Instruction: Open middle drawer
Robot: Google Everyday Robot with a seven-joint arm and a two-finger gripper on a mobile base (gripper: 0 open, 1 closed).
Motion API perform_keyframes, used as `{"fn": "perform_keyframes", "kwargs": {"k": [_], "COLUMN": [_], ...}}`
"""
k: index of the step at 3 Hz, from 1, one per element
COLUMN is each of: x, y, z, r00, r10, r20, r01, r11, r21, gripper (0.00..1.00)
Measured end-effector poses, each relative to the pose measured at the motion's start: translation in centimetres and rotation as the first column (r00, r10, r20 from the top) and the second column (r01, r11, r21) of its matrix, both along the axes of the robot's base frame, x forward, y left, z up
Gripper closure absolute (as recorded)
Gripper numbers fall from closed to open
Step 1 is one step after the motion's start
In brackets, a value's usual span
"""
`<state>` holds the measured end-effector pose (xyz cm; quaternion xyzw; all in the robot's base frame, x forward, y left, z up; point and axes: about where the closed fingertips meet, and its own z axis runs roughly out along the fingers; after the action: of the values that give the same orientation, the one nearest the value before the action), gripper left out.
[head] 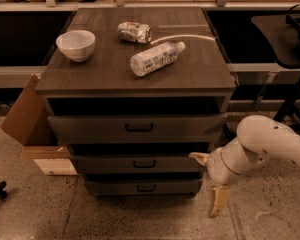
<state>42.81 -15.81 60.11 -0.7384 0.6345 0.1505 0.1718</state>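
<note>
The middle drawer (pixel 140 164) is a low, wide dark wood-grain front with a small black bar handle (pixel 145 163). It sits between a taller top drawer (pixel 135 128) and a narrower bottom drawer (pixel 142 187). It looks pushed in, in line with the other fronts. My gripper (pixel 203 184) is on the white arm (pixel 270 144), low at the right of the cabinet, beside the middle drawer's right end. Its two tan fingers are spread wide, one finger (pixel 198 158) near the drawer's right edge, the other (pixel 216 202) pointing down to the floor. It holds nothing.
On the cabinet top (pixel 90 76) stand a white bowl (pixel 75 44), a crushed can (pixel 134 32) and a lying plastic bottle (pixel 154 58). A cardboard box (pixel 32 129) leans at the cabinet's left. A dark chair frame (pixel 295 84) stands at the right.
</note>
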Motion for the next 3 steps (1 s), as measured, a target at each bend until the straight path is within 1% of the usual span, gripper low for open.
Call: {"fn": "perform_keyframes", "kwargs": {"k": [1,2,3], "x": [1.1,2.9,3.0], "y": [-0.5,-0.4,-0.3], "z": [-3.4,-7.6,-8.0], "r00": [0.9990,0.9981,0.9981], "r10": [0.044,0.058,0.059], "r20": [0.002,-0.020,-0.018], "r01": [-0.044,-0.056,-0.056], "r11": [0.998,0.993,0.993], "r21": [0.048,0.104,0.106], "gripper": [0.00,0.00,0.00]}}
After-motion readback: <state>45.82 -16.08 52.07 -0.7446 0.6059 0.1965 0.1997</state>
